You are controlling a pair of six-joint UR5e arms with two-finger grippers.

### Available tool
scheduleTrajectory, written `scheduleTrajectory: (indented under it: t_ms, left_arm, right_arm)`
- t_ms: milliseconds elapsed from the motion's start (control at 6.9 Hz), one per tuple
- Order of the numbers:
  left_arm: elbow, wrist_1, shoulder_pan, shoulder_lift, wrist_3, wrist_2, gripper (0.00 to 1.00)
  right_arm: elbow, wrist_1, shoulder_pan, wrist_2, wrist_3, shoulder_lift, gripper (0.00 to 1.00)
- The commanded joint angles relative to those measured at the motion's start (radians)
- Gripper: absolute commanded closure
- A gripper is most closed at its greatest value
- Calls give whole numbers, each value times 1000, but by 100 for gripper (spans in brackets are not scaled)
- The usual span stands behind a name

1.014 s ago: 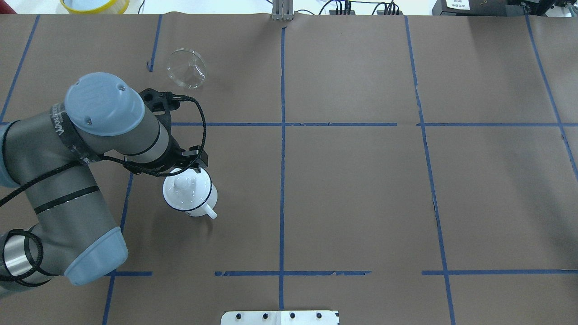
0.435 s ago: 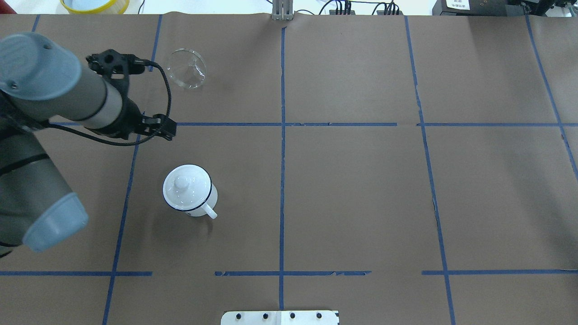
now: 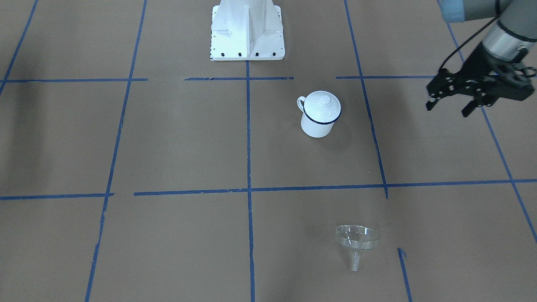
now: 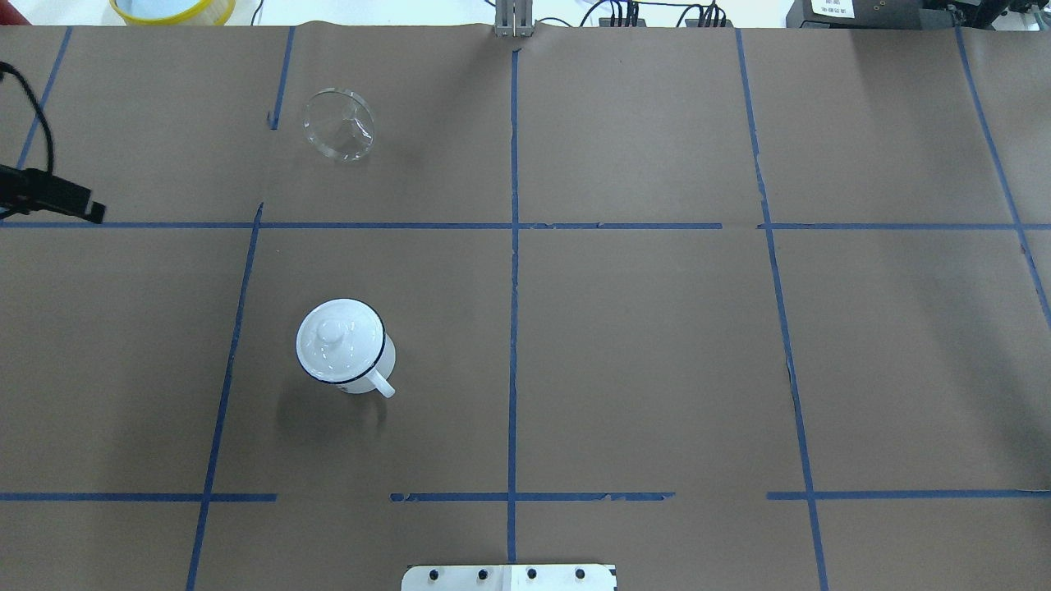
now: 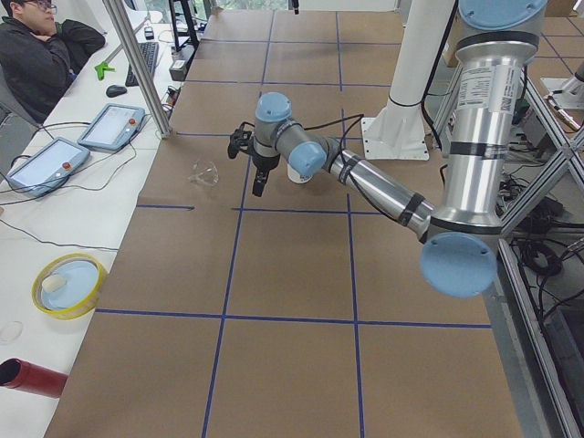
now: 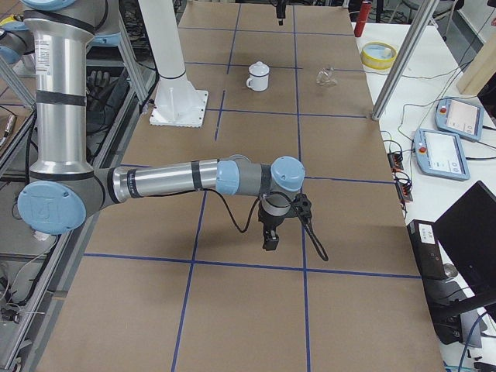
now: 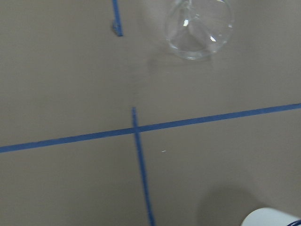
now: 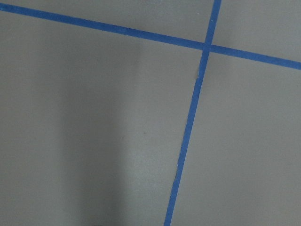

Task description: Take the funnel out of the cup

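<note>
Two things sit well apart on the table (image 3: 168, 138): the funnel (image 3: 356, 241) and the cup (image 3: 316, 123). The left gripper (image 3: 447, 109) hangs spread and empty. Whether the right gripper (image 6: 271, 236) is spread or clenched, I cannot tell.

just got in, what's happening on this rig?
The funnel lies on the table, well apart from the cup, which stands with a lid on it, so the removal looks done. The left end effector hangs open and empty off to the side. The right end effector is over bare table far from both; I cannot tell its state.
</note>
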Motion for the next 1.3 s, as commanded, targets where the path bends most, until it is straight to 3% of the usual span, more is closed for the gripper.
scheduleTrajectory:
  t_ms: [0,290,580,1014,1159]
  left_arm:
    - [161,-39,-79,118,99,-48,0]
    - [176,-33,-186,134,185,-60,0]
    - [176,-25,-307,206,504,-112,0]
    - [210,36,-313,211,515,-161,0]
    - [204,39,-366,214,518,-169,0]
  right_arm:
    - [0,0,0,0,0,1,0]
    - [0,0,0,0,0,0,0]
    - [0,0,0,0,0,1,0]
    - [1,0,0,0,0,0,0]
    - [0,0,0,0,0,0,0]
